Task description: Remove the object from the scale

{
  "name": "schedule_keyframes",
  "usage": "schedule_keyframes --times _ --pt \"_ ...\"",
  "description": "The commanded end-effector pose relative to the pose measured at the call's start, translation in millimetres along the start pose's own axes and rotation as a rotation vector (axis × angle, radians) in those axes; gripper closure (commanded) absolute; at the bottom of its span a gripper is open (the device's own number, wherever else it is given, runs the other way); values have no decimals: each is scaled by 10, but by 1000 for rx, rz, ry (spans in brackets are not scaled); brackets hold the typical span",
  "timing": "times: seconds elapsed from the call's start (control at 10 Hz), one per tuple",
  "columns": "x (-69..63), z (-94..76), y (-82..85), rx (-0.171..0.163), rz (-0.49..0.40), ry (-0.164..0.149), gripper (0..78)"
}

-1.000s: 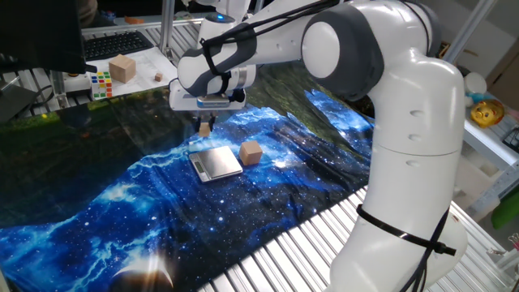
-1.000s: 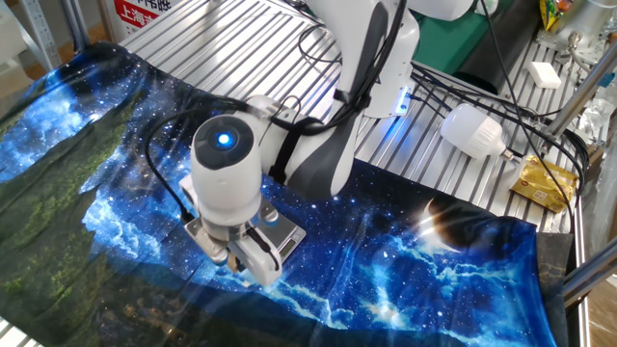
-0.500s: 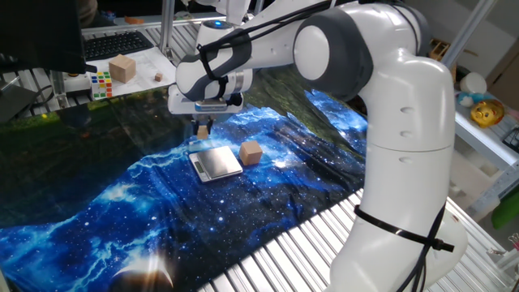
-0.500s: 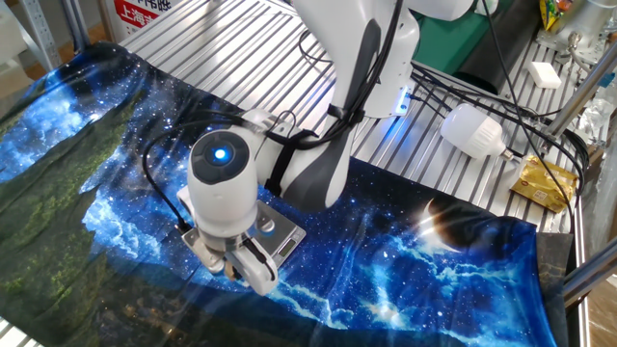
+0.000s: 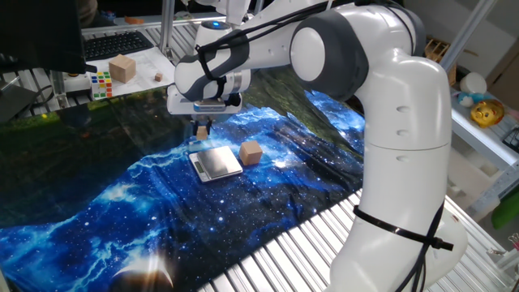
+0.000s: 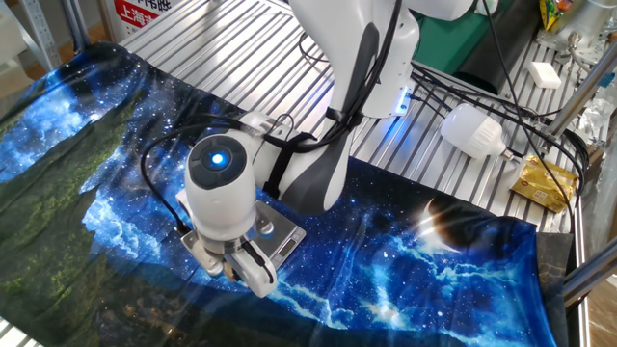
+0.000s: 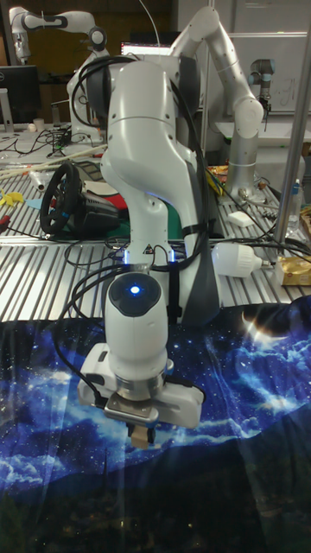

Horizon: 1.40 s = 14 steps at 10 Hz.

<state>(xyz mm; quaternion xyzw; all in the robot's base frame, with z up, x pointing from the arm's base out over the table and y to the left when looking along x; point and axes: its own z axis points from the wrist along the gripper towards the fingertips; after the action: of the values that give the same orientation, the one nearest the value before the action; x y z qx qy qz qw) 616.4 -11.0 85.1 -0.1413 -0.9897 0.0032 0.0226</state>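
The object (image 5: 203,130), a small light tan wooden block, hangs in the air between the fingers of my gripper (image 5: 203,127), which is shut on it. It is just past the far edge of the scale (image 5: 216,164), a flat silver-grey square lying bare on the blue galaxy cloth. In the other fixed view the gripper (image 6: 237,270) points down and the arm covers most of the scale (image 6: 282,237); the block is mostly hidden there. In the tall fixed view a tan block tip (image 7: 140,435) shows below the gripper (image 7: 140,426).
A tan cube (image 5: 250,152) lies on the cloth right beside the scale. On the back table stand a larger cardboard-coloured cube (image 5: 122,68) and a Rubik's cube (image 5: 100,84). Metal slats (image 5: 324,243) border the cloth in front.
The gripper, still holding the block, has moved down slightly. The scale and the tan cube have stayed put.
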Motion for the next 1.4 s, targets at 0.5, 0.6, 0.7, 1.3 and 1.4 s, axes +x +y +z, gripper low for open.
schedule_keyframes --times 0.5,0.6,0.7,1.3,1.4 --pt "-16 -13 0 2 -12 10 2" --pt "-16 -13 0 2 -12 10 2" --pt "-16 -13 0 2 -12 10 2" --pt "82 -249 34 9 -1 34 2" --pt "106 -284 43 10 0 37 2"
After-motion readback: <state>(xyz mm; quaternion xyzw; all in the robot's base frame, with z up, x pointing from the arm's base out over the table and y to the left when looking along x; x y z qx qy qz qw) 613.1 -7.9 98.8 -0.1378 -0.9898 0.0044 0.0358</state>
